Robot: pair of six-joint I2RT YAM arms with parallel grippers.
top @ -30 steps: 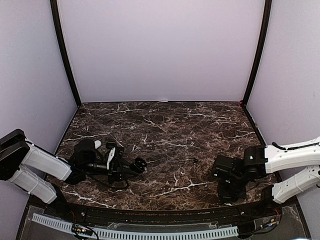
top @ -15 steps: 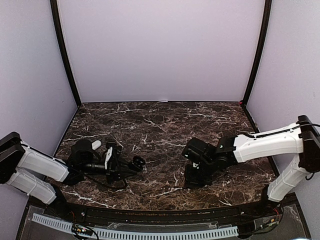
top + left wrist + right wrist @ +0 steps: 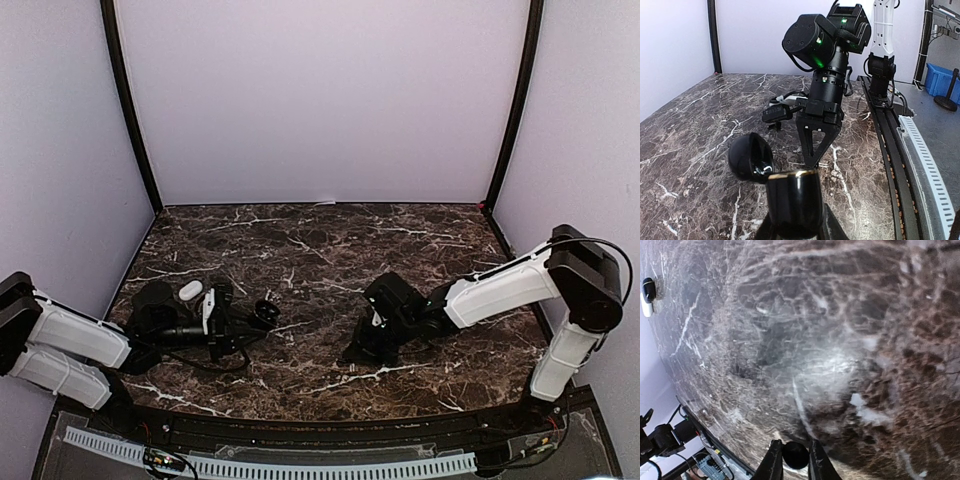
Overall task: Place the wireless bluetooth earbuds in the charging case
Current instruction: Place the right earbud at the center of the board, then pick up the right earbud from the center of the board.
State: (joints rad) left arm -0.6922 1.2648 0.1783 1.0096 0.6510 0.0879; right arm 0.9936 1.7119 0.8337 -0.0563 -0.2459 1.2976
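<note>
A dark, white-veined marble bench fills the floor of a booth with plain lilac walls. At the left, the left claw is clenched on a glossy black charging case, gripping its rounded body low down and holding it off the bench. The case's lid is swung open to one side. The case points across the bench towards the other arm. The right arm reaches in from the right to the middle of the bench, and its right claw points steeply down. Its two fingers taper together into a narrow V just above the marble, near the case but apart from it. In the right wrist view, a small round black earbud sits pinched between the fingertips, which press against it on both sides. Blurred stone shows beneath it.
</note>
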